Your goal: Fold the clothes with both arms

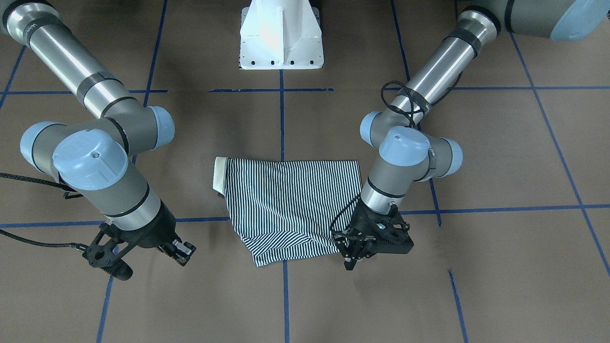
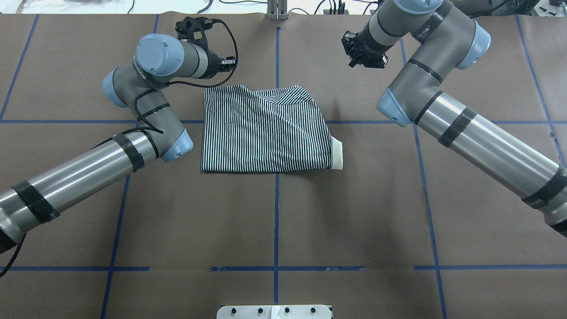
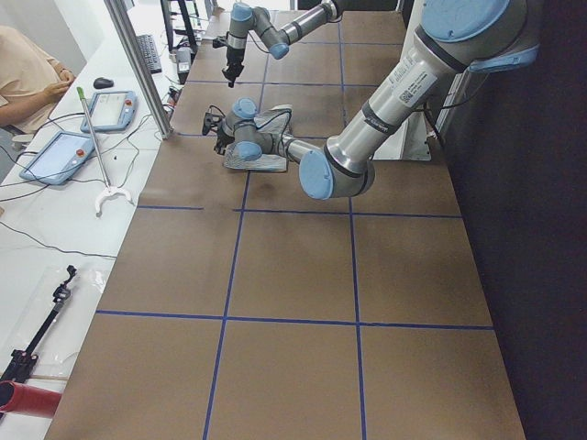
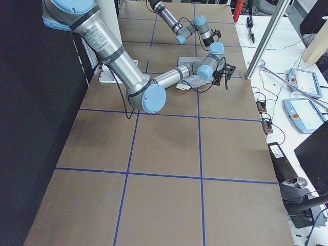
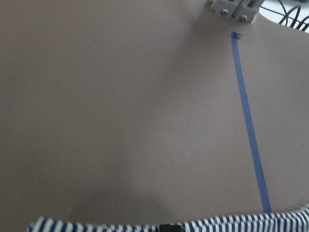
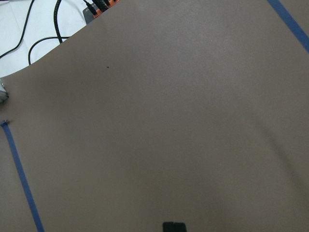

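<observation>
The striped polo shirt (image 1: 290, 205) lies folded and flat in the middle of the brown table, also in the overhead view (image 2: 261, 133). Its cream collar (image 1: 219, 174) sticks out on the robot's right side (image 2: 337, 153). My left gripper (image 1: 351, 259) looks shut and hangs low, just off the shirt's far left corner (image 2: 228, 63). The left wrist view shows only the shirt's edge (image 5: 231, 224) at the bottom. My right gripper (image 1: 183, 251) looks shut and empty, over bare table well right of the shirt (image 2: 365, 57).
The white pedestal base (image 1: 281, 38) stands at the robot's side of the table. Blue tape lines (image 2: 276, 212) grid the brown surface. Beyond the far table edge are cables, tablets (image 3: 69, 151) and a seated person (image 3: 23, 73).
</observation>
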Tool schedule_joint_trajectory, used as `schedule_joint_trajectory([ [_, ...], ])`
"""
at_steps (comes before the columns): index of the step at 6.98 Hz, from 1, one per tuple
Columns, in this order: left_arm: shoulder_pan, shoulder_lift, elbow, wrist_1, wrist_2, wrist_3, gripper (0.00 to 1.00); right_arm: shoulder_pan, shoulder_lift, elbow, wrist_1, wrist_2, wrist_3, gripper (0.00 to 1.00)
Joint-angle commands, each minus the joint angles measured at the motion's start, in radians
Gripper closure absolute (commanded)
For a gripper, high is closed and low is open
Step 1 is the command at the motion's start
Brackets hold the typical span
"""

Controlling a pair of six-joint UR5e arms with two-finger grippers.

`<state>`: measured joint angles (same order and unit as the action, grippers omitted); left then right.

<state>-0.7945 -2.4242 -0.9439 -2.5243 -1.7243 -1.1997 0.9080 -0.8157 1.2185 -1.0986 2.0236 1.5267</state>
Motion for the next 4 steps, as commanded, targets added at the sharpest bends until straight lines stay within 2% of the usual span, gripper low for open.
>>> schedule_joint_trajectory([
  [1,-0.080,0.031,-0.047,-0.018,-0.072,0.018,1.00,0.008,-0.051,0.036,0.002,0.027,-0.006,1.00],
  [2,-0.098,0.156,-0.163,-0.018,-0.113,0.058,1.00,0.034,-0.089,0.050,0.002,0.038,-0.017,1.00],
  [3,-0.124,0.244,-0.240,-0.007,-0.173,0.093,1.00,0.079,-0.177,0.120,0.000,0.050,-0.119,1.00],
  [4,-0.185,0.320,-0.306,-0.005,-0.272,0.147,1.00,0.133,-0.260,0.146,0.000,0.082,-0.302,1.00],
])
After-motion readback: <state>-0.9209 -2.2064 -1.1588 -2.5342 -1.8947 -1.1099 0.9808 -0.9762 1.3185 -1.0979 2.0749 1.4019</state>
